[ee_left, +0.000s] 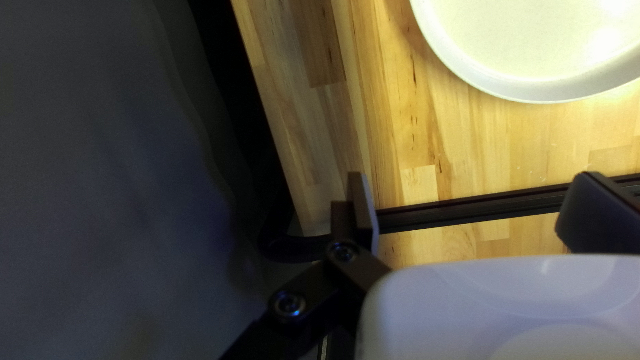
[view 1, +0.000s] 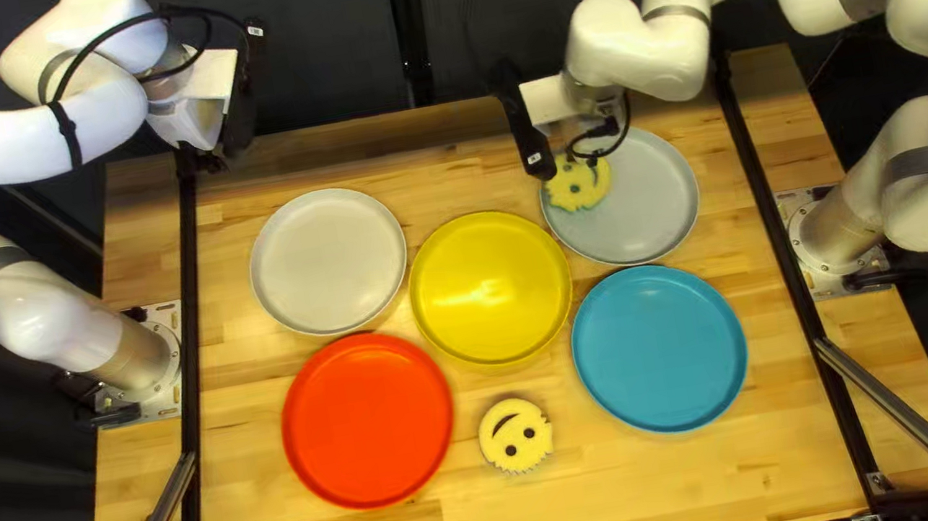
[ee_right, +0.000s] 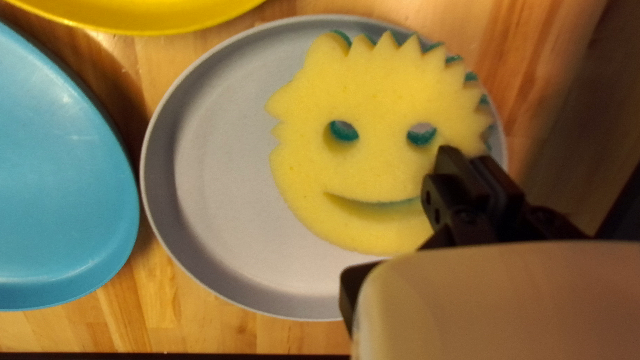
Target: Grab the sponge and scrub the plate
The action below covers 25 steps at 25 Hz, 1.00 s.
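1. My right gripper [view 1: 593,142] is at the far right, above the left part of the grey plate [view 1: 640,200]. Its 2 fingers are drawn close together, clamped on the edge of the yellow sponge [view 1: 579,181].
2. That sponge is the task's thing: smiling face up, green showing along its spiky edge, overlapping the plate's left rim. I cannot tell whether it touches the plate.
3. My left gripper [view 1: 206,159] hangs over the counter's far left corner, its 2 fingers well apart. The off-white plate [view 1: 329,261] is just to its right, on the near side.
4. The yellow plate [view 1: 490,288] sits in the middle of the counter [view 1: 656,505]. The red plate [view 1: 368,421] is near left of it, the blue plate [view 1: 659,349] near right.
5. A 2nd smiley sponge [view 1: 515,435] lies on the near side, between the red and blue plates.
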Each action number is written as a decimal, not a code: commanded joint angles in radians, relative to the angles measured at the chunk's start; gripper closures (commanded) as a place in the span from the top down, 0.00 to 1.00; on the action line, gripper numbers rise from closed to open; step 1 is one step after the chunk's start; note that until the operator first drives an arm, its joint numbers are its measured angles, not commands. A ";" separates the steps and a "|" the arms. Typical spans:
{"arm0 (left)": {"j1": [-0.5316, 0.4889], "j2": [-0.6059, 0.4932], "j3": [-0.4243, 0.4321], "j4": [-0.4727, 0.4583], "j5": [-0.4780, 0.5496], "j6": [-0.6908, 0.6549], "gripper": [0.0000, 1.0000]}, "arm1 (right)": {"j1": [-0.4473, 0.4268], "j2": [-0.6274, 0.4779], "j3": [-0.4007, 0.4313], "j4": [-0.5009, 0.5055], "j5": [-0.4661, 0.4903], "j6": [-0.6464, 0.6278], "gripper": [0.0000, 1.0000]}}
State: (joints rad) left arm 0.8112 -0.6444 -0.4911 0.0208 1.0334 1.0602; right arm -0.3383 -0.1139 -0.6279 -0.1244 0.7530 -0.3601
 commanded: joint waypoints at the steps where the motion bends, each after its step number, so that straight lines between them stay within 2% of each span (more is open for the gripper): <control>1: 0.000 0.000 0.000 0.000 0.000 0.000 1.00 | 0.031 0.014 0.012 -0.031 -0.008 0.052 0.00; 5: 0.000 0.000 0.000 0.000 0.000 0.000 1.00 | 0.008 0.061 -0.005 -0.046 -0.024 0.048 0.00; 9: 0.000 0.000 0.000 0.000 0.000 0.000 1.00 | -0.055 0.104 -0.035 -0.043 -0.029 0.000 0.00; 18: 0.000 0.000 0.000 0.000 0.000 0.000 1.00 | -0.160 0.156 -0.095 -0.042 0.004 -0.055 0.00; 22: 0.000 0.000 0.000 0.000 0.000 0.000 1.00 | -0.163 0.154 -0.090 -0.045 0.006 -0.043 0.00; 25: 0.000 0.000 0.000 0.000 0.000 0.000 1.00 | -0.126 0.129 -0.049 -0.052 -0.009 -0.005 0.00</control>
State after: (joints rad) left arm 0.8112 -0.6444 -0.4911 0.0208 1.0334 1.0602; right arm -0.4852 0.0309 -0.7002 -0.1713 0.7538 -0.3883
